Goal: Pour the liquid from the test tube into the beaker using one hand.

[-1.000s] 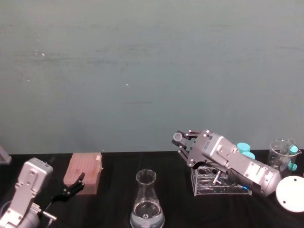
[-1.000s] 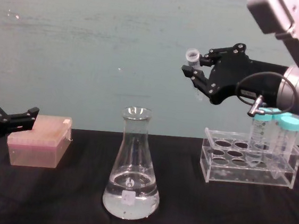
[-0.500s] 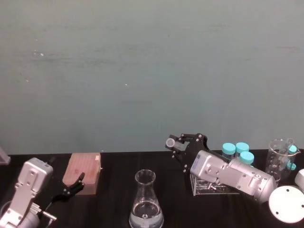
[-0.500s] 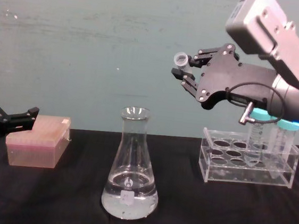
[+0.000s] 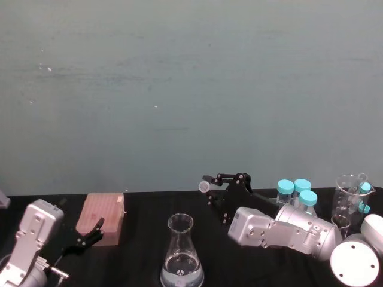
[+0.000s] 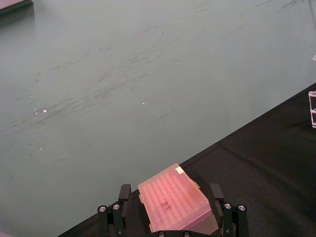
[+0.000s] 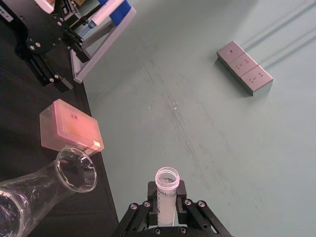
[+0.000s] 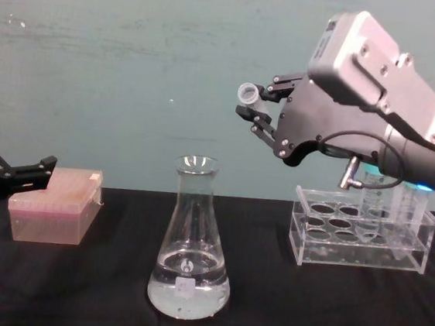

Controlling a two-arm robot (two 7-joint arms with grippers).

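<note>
My right gripper (image 8: 257, 111), black on a silver-white arm, is shut on the slim clear test tube (image 8: 249, 95). It holds the tube tilted, mouth up and to the left, above and to the right of the beaker's rim. The beaker (image 8: 192, 246), a clear conical flask with a small white label, stands at the table's middle with clear liquid in its base. In the right wrist view the test tube (image 7: 166, 189) stands between the fingers with the beaker's mouth (image 7: 76, 169) off to one side. Liquid inside the tube is too faint to see. My left gripper (image 8: 16, 164) rests open at the far left.
A pink tip box (image 8: 54, 203) lies beside the left gripper. Under the right arm, a clear acrylic rack (image 8: 361, 242) holds teal-capped tubes (image 5: 297, 188). A glass beaker (image 5: 352, 198) and a white round disc (image 5: 353, 263) sit at the far right.
My right gripper has carried the test tube leftward and slightly downward, away from the rack and closer to the beaker's mouth. The left arm has not moved.
</note>
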